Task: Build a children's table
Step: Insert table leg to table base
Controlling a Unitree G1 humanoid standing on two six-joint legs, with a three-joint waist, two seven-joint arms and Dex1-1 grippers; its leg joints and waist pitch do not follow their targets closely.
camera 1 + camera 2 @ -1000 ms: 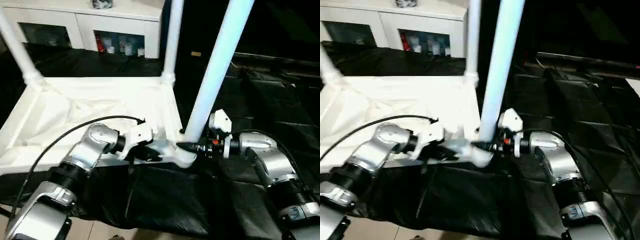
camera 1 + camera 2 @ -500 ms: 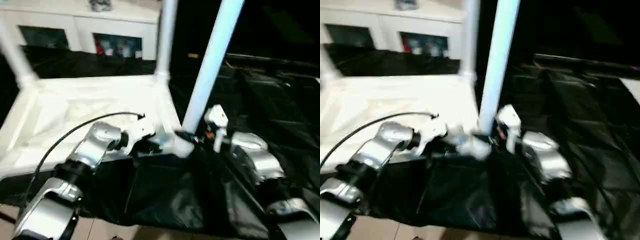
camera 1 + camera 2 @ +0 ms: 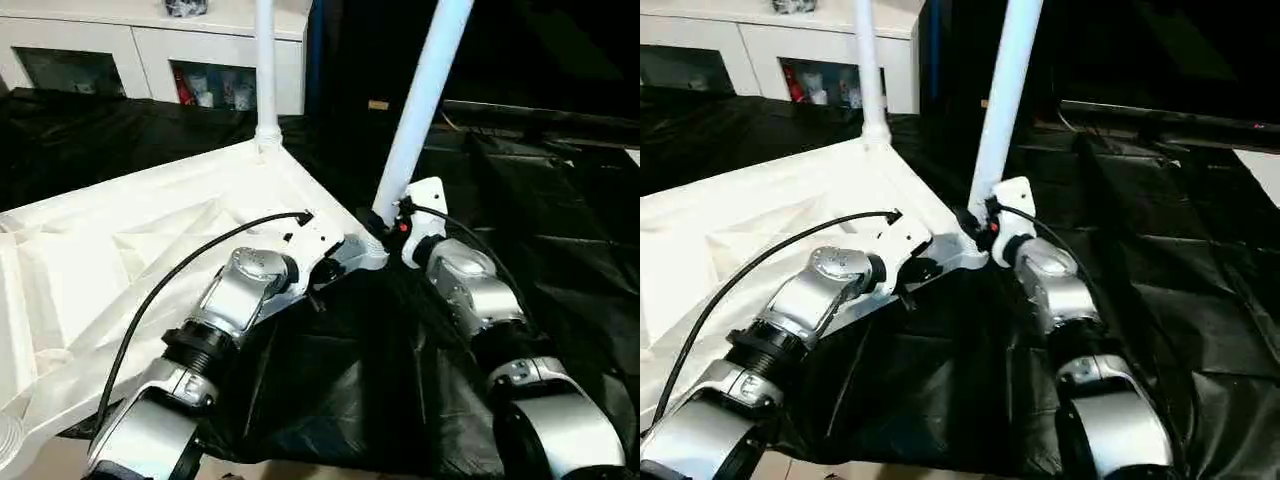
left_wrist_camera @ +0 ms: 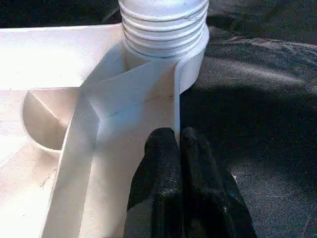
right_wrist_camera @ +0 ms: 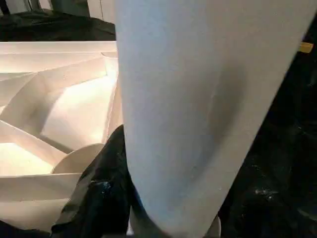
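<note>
The children's table top (image 3: 150,250) lies upside down, ribbed underside up, on black sheeting. Two white legs stand in its corner sockets: a near one (image 3: 420,100) and a far one (image 3: 265,60). My left gripper (image 4: 177,136) is shut on the thin rim wall just beside the near corner socket (image 4: 190,64), where the leg's ribbed base (image 4: 163,25) sits. My right gripper (image 3: 383,222) is closed around the near leg (image 5: 198,99) just above the socket, with one black finger (image 5: 106,188) showing against the leg's side.
Black sheeting (image 3: 330,390) covers the work surface and spreads to the right (image 3: 560,200). A white glass-door cabinet (image 3: 150,50) stands at the back left. A black cable (image 3: 160,290) loops over my left forearm. Bare floor (image 3: 60,460) shows at the bottom edge.
The table top has swung round, so it now lies slantwise and the far-left leg has left the picture. Both grippers keep their hold at the same corner.
</note>
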